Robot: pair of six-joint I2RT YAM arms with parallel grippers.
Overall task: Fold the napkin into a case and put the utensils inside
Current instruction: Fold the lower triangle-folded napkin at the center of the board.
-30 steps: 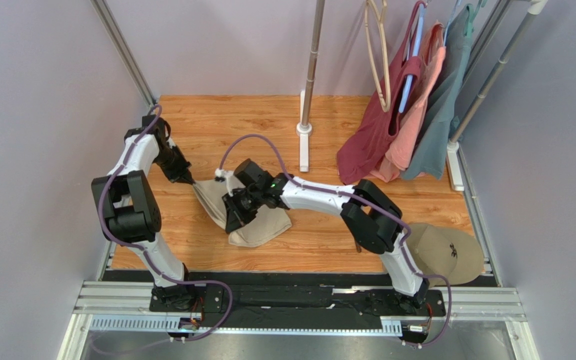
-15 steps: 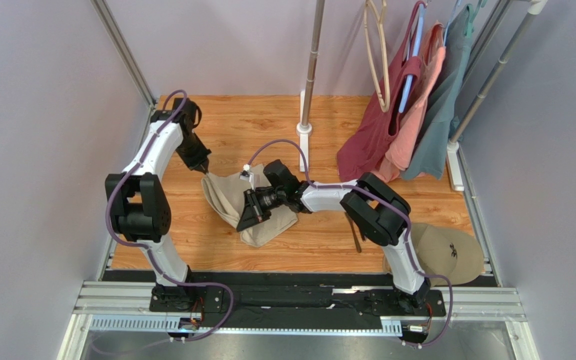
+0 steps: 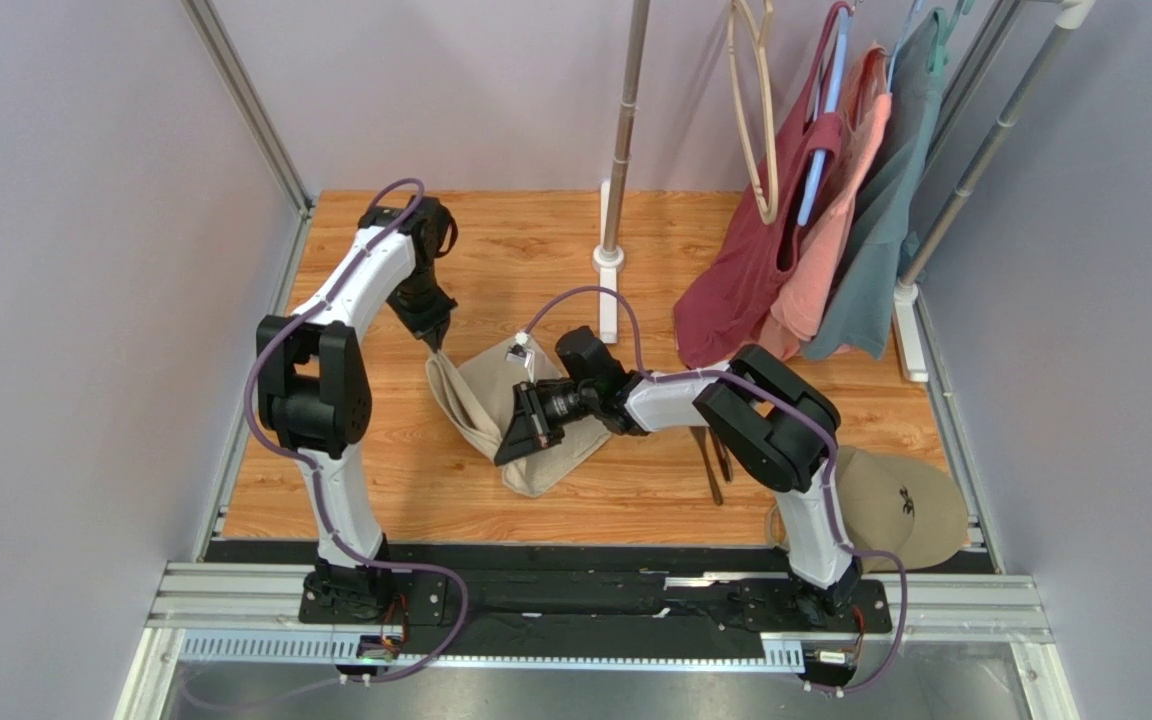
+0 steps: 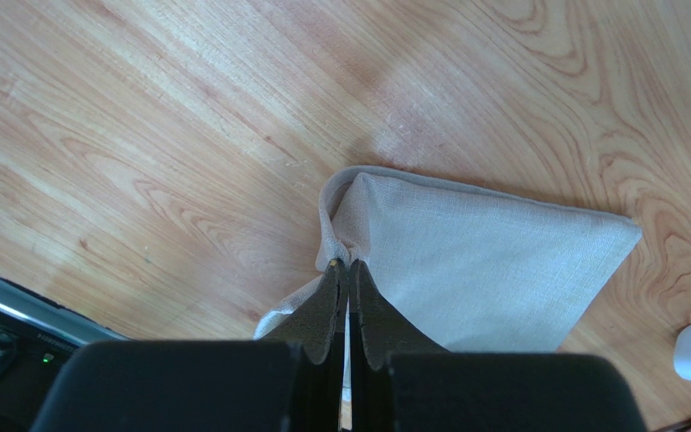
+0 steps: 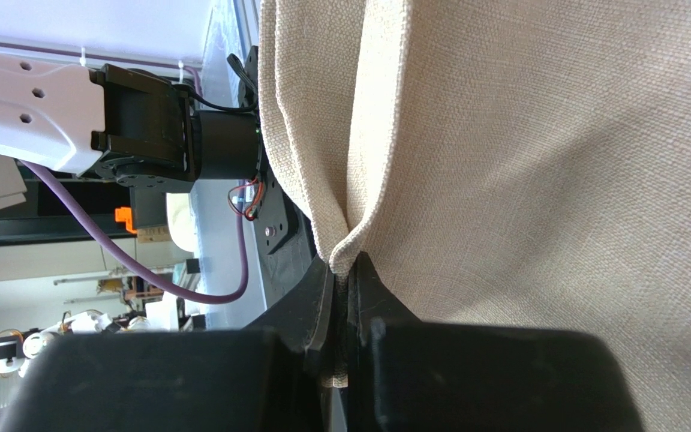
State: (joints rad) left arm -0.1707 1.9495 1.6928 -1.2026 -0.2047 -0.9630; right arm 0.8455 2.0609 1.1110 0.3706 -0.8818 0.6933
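Firmly pinched napkin (image 3: 471, 396); tan disc's (image 3: 883, 537) mark (image 3: 908, 506) unreadable.

Left gripper (image 3: 438, 339), pinching napkin (image 3: 489, 393) corner, swings rightward, farther from bases. Right gripper (image 3: 516, 444) drags its pinched edge right. Napkin shifts right.

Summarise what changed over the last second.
Both arms moved the beige-tan cloth napkin rightward across the wooden table. Left end effector and right end effector stay shut on its edges. Dark brown wooden utensils, hanging garments and round tan disc unmoved.
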